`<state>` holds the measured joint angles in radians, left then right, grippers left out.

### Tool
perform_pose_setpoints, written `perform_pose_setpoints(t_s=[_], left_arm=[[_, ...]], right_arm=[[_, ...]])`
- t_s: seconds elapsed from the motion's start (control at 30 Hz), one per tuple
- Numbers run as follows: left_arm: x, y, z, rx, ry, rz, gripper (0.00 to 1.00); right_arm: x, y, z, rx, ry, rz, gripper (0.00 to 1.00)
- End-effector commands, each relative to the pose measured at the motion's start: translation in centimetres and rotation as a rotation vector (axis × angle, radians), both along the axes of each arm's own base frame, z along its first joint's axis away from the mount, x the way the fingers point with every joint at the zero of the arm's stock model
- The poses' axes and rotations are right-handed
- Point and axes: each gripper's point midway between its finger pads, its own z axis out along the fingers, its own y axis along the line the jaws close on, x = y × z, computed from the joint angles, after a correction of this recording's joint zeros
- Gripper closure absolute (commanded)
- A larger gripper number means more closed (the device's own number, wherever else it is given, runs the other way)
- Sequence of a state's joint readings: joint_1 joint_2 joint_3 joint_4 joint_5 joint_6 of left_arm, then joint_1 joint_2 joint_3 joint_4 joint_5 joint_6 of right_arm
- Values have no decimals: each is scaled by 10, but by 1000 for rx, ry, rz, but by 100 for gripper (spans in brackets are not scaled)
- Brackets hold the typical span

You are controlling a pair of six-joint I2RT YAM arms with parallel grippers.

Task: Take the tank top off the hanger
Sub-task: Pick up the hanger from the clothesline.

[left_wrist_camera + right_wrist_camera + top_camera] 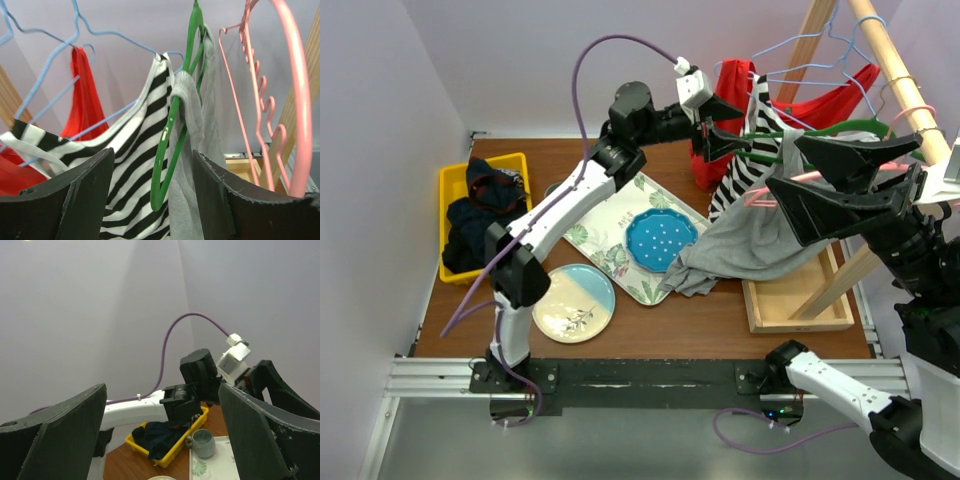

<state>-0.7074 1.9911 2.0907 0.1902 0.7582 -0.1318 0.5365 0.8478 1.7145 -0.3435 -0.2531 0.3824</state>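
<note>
left jaws spread | tank top (pixel 192 120) on hanger (pixel 163 165) between them | right jaws spread

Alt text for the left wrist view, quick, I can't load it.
The open left gripper frames a green hanger with a grey top draped over it, not gripped. A striped top and a red garment hang to its left, a pink hanger to its right.

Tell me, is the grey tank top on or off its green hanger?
On: the grey fabric tank top wraps round the green plastic hanger.
</note>
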Motion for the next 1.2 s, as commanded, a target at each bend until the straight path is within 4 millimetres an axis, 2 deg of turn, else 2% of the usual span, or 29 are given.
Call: perform_pose_setpoints(t_s=[0.0, 0.2, 0.23, 0.3, 0.33, 0.5, 0.7, 0.8, 0.83, 0.87, 0.93, 1.13, 1.17], left_arm=[[-2, -12, 2, -20, 11, -86, 32], [-3, -26, -13, -4, 34, -119, 39], [-2, -27, -15, -2, 39, -116, 43], [-5, -30, -16, -1, 47, -116, 50], [-6, -30, -16, -2, 47, -119, 56], [-25, -39, -11, 4, 25, -135, 60], [-33, -43, -13, 23, 12, -118, 70], [-34, -46, -13, 20, 9, -89, 83], [-34, -47, -13, 21, 7, -83, 95], [-35, -48, -11, 17, -1, -76, 100], [-31, -46, -7, 1, -3, -44, 100], [-45, -31, 27, -156, -104, 10, 100], [-43, -31, 27, -161, -95, 13, 100]], right_arm=[[-12, -5, 8, 0, -44, 4, 1], [-5, -1, -2, -15, -26, 4, 1], [-4, 0, -3, -19, -25, 1, 1], [-1, -1, -4, -28, -27, -10, 1], [1, -1, -5, -31, -25, -19, 1], [7, -3, -9, -36, -17, -46, 1], [3, -7, -7, -28, -25, -57, 1], [2, -8, -5, -20, -30, -57, 1], [1, -8, -5, -20, -30, -55, 1], [1, -8, -6, -20, -27, -52, 1], [1, -7, -6, -21, -25, -45, 1], [-2, -4, -5, -27, -40, -25, 1], [-3, -4, -4, -27, -43, -24, 1]])
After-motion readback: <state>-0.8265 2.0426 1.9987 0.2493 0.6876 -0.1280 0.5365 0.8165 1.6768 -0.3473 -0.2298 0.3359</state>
